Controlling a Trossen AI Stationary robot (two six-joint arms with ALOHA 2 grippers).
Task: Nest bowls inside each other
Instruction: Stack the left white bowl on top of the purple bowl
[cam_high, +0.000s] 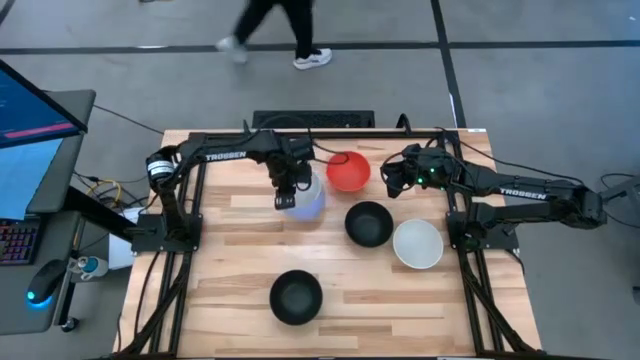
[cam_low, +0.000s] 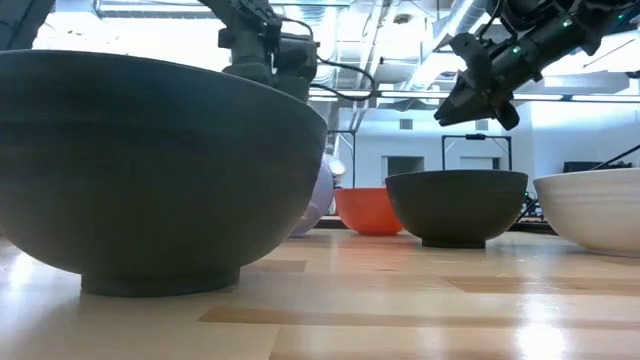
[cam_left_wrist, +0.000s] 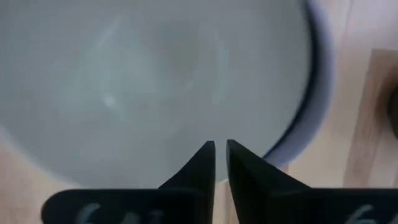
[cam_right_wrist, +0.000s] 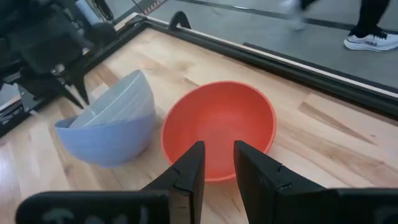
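The pale blue-lavender bowl (cam_right_wrist: 109, 134) has a white bowl (cam_right_wrist: 115, 102) nested inside it. The pair is tipped, with the lavender bowl's lower side on the table, at the table's far middle (cam_high: 308, 196). My left gripper (cam_high: 287, 200) is at their raised rim, nearly shut. The red bowl (cam_high: 348, 170) stands upright just right of them. My right gripper (cam_right_wrist: 219, 163) hovers above the red bowl's (cam_right_wrist: 217, 127) near-right side, narrowly open and touching nothing. One black bowl (cam_high: 368, 223), the other white bowl (cam_high: 417, 244) and the other black bowl (cam_high: 296, 297) stand apart, nearer. My left gripper (cam_left_wrist: 221, 146) is at the raised rim (cam_right_wrist: 81, 115) of the nested white-and-lavender pair, fingers slanting down from above. I cannot tell whether it has one wall, both or neither between them. The pair tilts, the lavender bowl's lower side on the table.
A monitor and keyboard (cam_high: 25, 150) sit off the table's left side. A person's legs (cam_high: 270, 30) cross the floor beyond the far edge. Bare wood lies along the near edge on both sides of the near black bowl (cam_low: 150, 170).
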